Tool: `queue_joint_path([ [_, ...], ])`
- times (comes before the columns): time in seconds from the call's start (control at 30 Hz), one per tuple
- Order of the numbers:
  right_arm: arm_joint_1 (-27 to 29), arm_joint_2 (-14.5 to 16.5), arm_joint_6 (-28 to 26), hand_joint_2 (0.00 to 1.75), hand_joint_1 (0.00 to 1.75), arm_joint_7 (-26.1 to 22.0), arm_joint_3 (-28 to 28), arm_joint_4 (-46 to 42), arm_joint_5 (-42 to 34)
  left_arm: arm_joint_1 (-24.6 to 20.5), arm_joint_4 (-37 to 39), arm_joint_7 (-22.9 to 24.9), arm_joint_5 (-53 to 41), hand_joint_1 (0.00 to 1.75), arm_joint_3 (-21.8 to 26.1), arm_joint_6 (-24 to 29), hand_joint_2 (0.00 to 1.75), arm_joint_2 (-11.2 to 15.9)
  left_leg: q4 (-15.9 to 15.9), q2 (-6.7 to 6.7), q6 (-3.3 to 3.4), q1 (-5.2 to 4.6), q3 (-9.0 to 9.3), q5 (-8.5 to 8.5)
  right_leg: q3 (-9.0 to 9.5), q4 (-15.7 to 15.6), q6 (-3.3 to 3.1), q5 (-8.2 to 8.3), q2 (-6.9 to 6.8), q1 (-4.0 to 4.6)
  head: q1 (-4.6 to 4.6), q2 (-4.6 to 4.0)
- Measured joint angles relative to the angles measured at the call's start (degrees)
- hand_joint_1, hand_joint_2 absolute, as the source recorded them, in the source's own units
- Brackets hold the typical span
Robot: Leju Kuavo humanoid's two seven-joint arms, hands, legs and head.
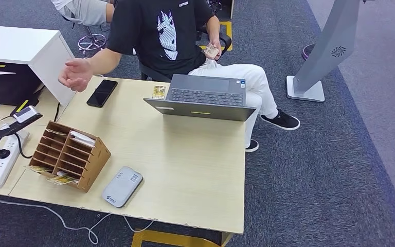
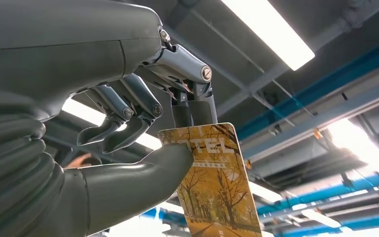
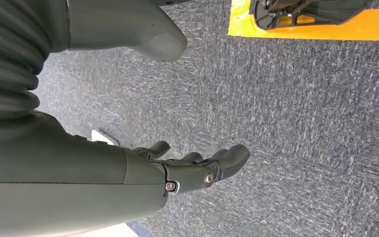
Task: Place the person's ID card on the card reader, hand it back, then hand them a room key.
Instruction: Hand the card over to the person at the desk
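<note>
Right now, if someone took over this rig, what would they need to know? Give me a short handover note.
Left hand: pinches a hotel room key card between thumb and fingers, raised toward the ceiling.
Right hand: holds nothing, fingers apart, hanging over the carpet.
Card reader: nothing on it, near the desk's front edge beside the wooden card rack.
Person: seated behind the laptop, one open hand stretched out over the desk.
Left: pass the key card to that hand.

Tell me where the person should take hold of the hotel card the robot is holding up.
By the free lower end of the hotel card. The left hand pinches its top corner between thumb and fingers, so everything below the printed name is bare; come from the end away from the hand.
</note>
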Motion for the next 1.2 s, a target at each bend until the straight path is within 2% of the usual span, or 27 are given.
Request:
queue_joint_path([
  [0.07, -0.12, 0.0, -0.1, 1.75, 0.0, 0.2, 0.0, -0.04, 0.3, -2.59, 2.28, 1.44, -4.72, 1.75, -0.08, 0.3, 1.75, 0.11, 0.0, -0.01, 0.0, -0.01, -0.01, 0.01, -0.02, 0.0, 0.0, 0.01, -0.01, 0.0, 0.01, 0.0],
  [0.17, -0.61, 0.0, -0.6, 1.75, 0.0, 0.53, 0.0, -0.14, 0.8, -9.39, 10.09, 3.01, -11.05, 1.75, -0.87, 1.48, 1.75, -0.11, 0.01, 0.01, -0.05, 0.0, -0.02, 0.08, -0.08, 0.0, -0.02, 0.1, 0.01, 0.0, -0.01, 0.0],
  [0.27, -1.03, 0.0, -1.02, 1.75, 0.0, 0.54, 0.0, -0.18, 0.74, -15.12, 15.56, 3.66, -12.52, 1.75, -2.21, 2.32, 1.75, -1.16, 0.02, 0.04, -0.06, -0.02, -0.04, 0.14, -0.12, 0.0, -0.03, 0.19, 0.05, -0.01, -0.01, 0.0],
  [0.4, -1.19, 0.0, -1.29, 1.75, 0.0, 0.39, 0.0, -0.18, 0.73, -19.1, 19.4, 4.76, -12.73, 1.75, -4.27, 2.48, 1.75, -2.79, 0.02, 0.15, -0.06, -0.03, -0.05, 0.13, -0.12, 0.0, -0.02, 0.21, 0.16, -0.01, 0.0, 0.0],
  [0.63, -1.24, 0.0, -1.78, 1.75, 0.0, 0.2, 0.0, -0.18, 0.71, -20.26, 20.99, 5.04, -11.51, 1.75, -5.26, 2.73, 1.75, -3.93, 0.02, 0.33, -0.06, -0.02, -0.06, 0.12, -0.19, 0.0, -0.03, 0.22, 0.34, -0.02, -0.01, 0.0],
  [1.03, -1.24, 0.0, -1.91, 1.75, 0.0, 0.15, 0.0, -0.18, 0.82, -19.7, 21.68, 5.29, -10.0, 1.75, -6.19, 2.74, 1.75, -4.09, 0.01, 0.61, -0.11, -0.01, -0.14, 0.07, -0.31, 0.04, -0.06, 0.24, 0.67, -0.02, 0.0, 0.0],
  [1.07, -1.24, 0.0, -1.93, 1.75, 0.0, 0.16, 0.0, -0.18, 0.83, -19.49, 21.68, 5.3, -9.74, 1.56, -6.19, 2.74, 1.75, -4.02, 0.01, 0.61, -0.11, -0.01, -0.15, 0.06, -0.32, 0.04, -0.06, 0.24, 0.67, -0.02, 0.0, 0.0],
  [1.17, -1.24, 0.0, -1.94, 1.75, 0.0, 0.17, 0.0, -0.18, 0.94, -18.68, 21.68, 5.38, -8.85, 0.26, -6.18, 2.74, 1.75, -3.92, 0.01, 0.61, -0.11, -0.01, -0.17, 0.06, -0.37, 0.04, -0.06, 0.23, 0.67, -0.02, -0.01, 0.0],
  [1.2, -1.24, 0.0, -1.94, 1.75, 0.0, 0.18, 0.0, -0.18, 0.99, -18.33, 21.68, 5.4, -8.46, 0.0, -6.16, 2.74, 1.75, -3.99, 0.01, 0.61, -0.11, -0.01, -0.18, 0.06, -0.38, 0.04, -0.06, 0.23, 0.66, -0.02, -0.01, 0.0],
])
